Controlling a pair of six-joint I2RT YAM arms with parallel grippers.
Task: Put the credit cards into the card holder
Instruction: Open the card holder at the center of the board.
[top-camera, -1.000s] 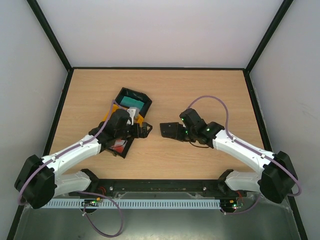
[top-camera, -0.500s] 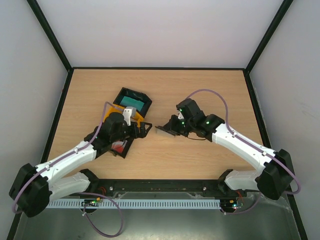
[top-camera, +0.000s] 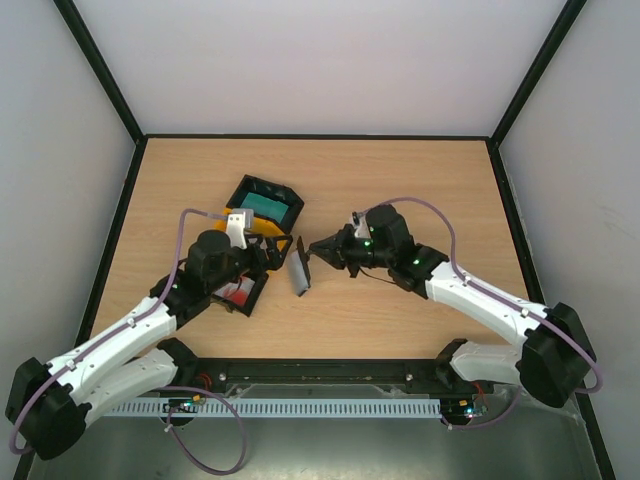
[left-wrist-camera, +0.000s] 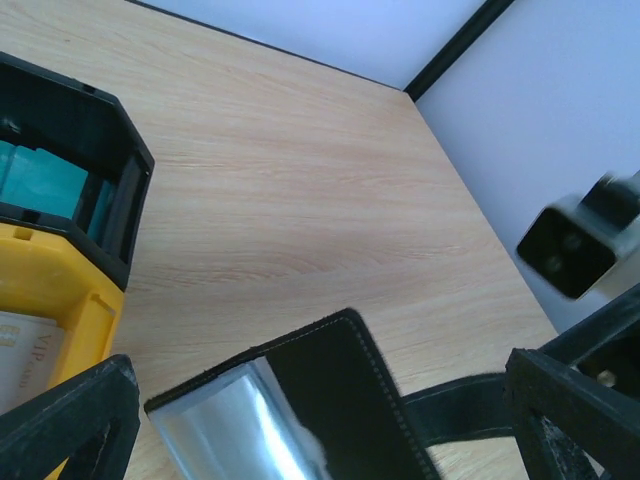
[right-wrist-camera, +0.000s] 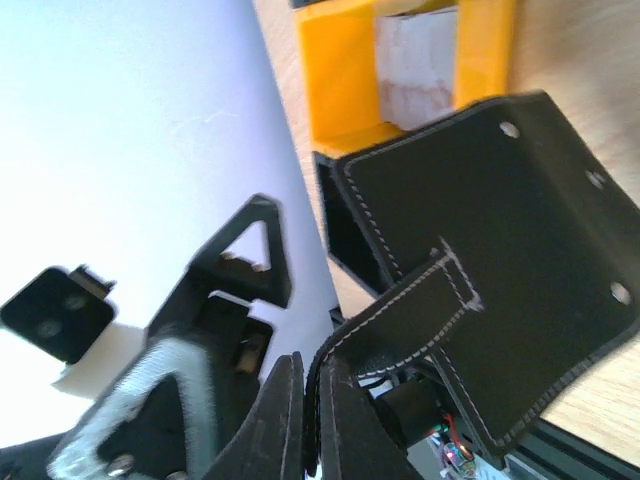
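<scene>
The black card holder hangs on edge above the table by its strap, and my right gripper is shut on that strap. In the right wrist view the jaws pinch the strap's end, with the card holder's outer face beyond. My left gripper is open just left of the holder. In its wrist view the opened card holder lies between the spread fingers, showing a clear pocket. Teal credit cards sit in a black tray, and red-and-white cards in another.
A yellow tray with pale cards stands between the two black trays at centre left. Black-framed walls close off the table's back and sides. The right arm's cable loops above its forearm.
My right gripper has lifted the card holder by its strap and carried it left, so it now hangs beside the left gripper. The left arm has risen slightly.
</scene>
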